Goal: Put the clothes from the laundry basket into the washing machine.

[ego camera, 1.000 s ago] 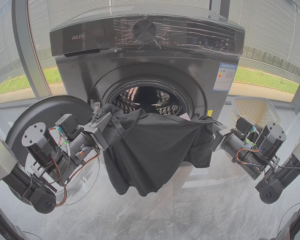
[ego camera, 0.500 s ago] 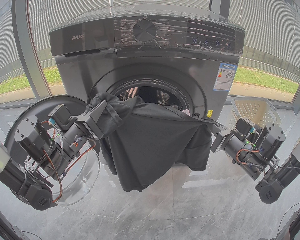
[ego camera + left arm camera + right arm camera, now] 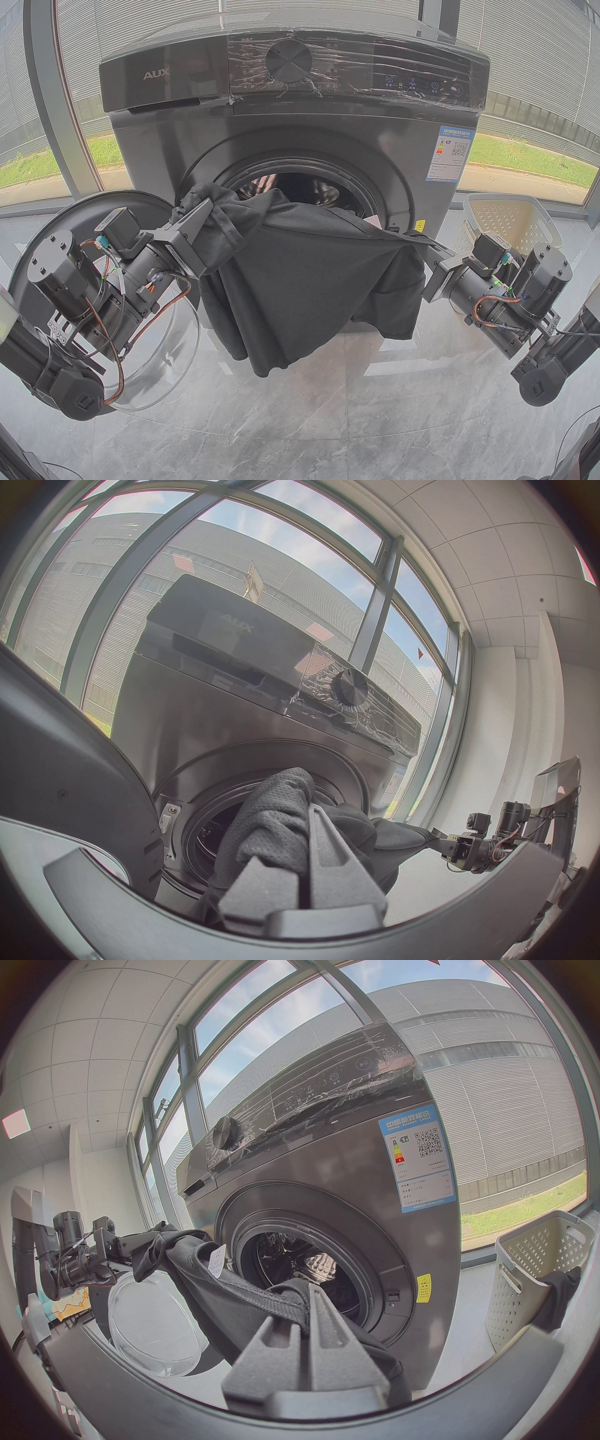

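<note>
Black shirt held spread before the open port of the washing machine. Left gripper is clamped on one bunched upper corner and right gripper is clamped on the opposite edge (the cloth hangs free below the port). Round door stands open at left. The laundry basket stands at right, with a dark garment over its rim.
</note>
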